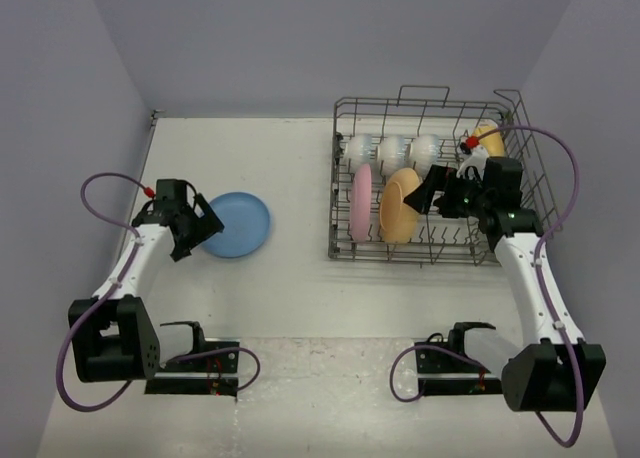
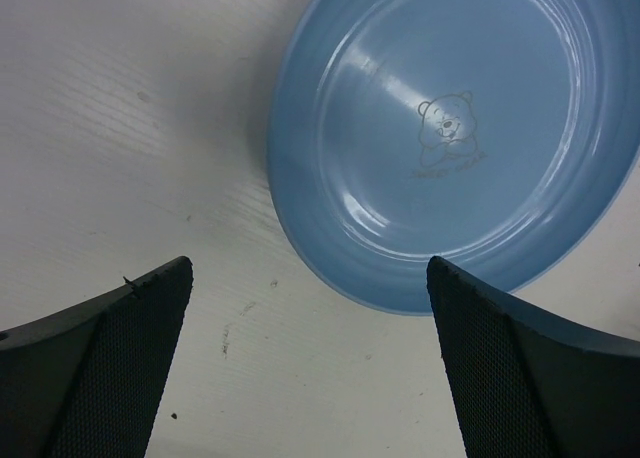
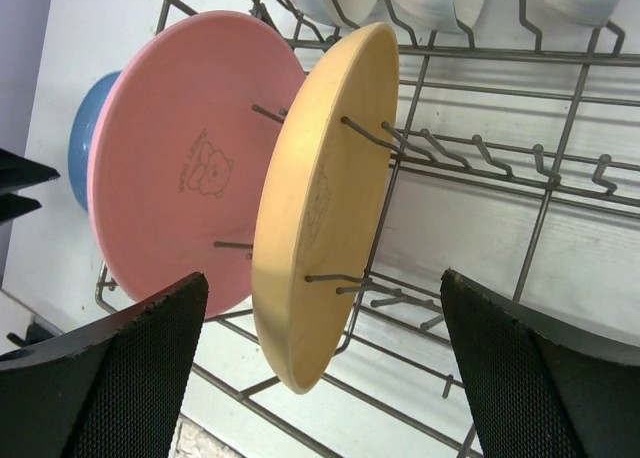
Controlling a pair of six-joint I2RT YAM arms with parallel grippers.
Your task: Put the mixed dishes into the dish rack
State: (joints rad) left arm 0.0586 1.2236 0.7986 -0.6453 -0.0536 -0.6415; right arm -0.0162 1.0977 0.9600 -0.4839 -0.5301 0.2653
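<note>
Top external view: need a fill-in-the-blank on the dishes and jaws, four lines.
1. The one plate lying flat on the table is ___.
2. In the rack, the pink plate stands on edge next to the ___ plate.
3. The white bowls in the rack number ___.
4. The left gripper has its jaws ___.
Missing words: blue; orange-yellow; three; open.

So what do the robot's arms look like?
The left arm and right arm are white with chunky black joints and bases. A purple cable loops along each, tipped by a small red fitting. The left gripper and right gripper each have two black wedge-shaped fingers with a fine mesh texture.
</note>
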